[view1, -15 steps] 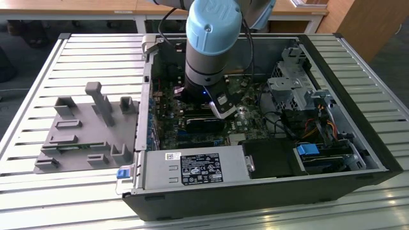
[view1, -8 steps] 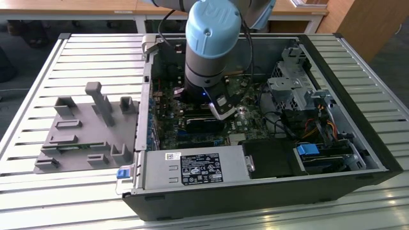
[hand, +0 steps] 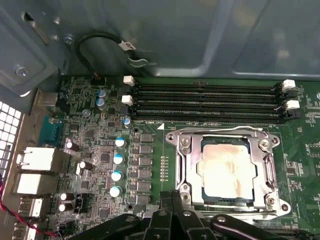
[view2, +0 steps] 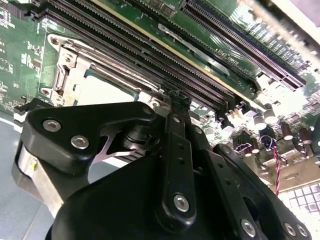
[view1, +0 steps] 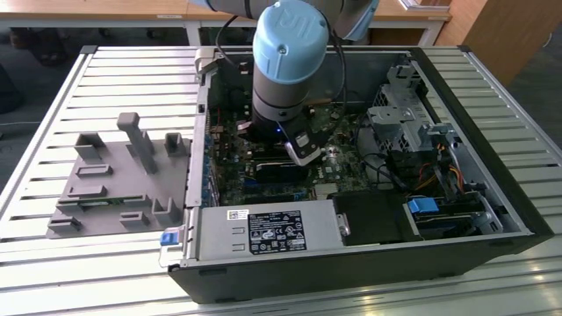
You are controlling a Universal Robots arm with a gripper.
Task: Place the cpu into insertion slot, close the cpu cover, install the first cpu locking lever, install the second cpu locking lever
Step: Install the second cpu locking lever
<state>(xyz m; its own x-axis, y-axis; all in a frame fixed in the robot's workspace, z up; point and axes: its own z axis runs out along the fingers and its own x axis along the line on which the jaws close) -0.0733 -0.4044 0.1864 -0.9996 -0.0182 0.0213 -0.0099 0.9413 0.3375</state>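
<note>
Currently, in the exterior view, the arm is seen reaching down into the open PC case (view1: 491, 197), with the gripper (view1: 303, 153) low over the motherboard (view1: 343, 172); a grey fixture tray (view1: 105, 191) lies on the slatted table (view1: 491, 283) at the exterior view's left. In the second wrist view, the gripper's black fingers (view2: 177, 130) are drawn narrow, nearly together, with nothing held between them, just beside the corner of the cpu cover (view2: 64, 67). In the first wrist view, the cpu (hand: 226, 169) is seen seated flat in the insertion slot (hand: 197, 170), its pale metal face showing through the window of the cpu cover, which lies down over it; a locking lever's thin wire (hand: 220, 131) runs along the frame edge nearest the RAM slots (hand: 205, 102). The cpu is judged light, stiff and fragile, best taken by its edges only; the cover and levers are judged thin springy metal, to be pushed at their free ends.
</note>
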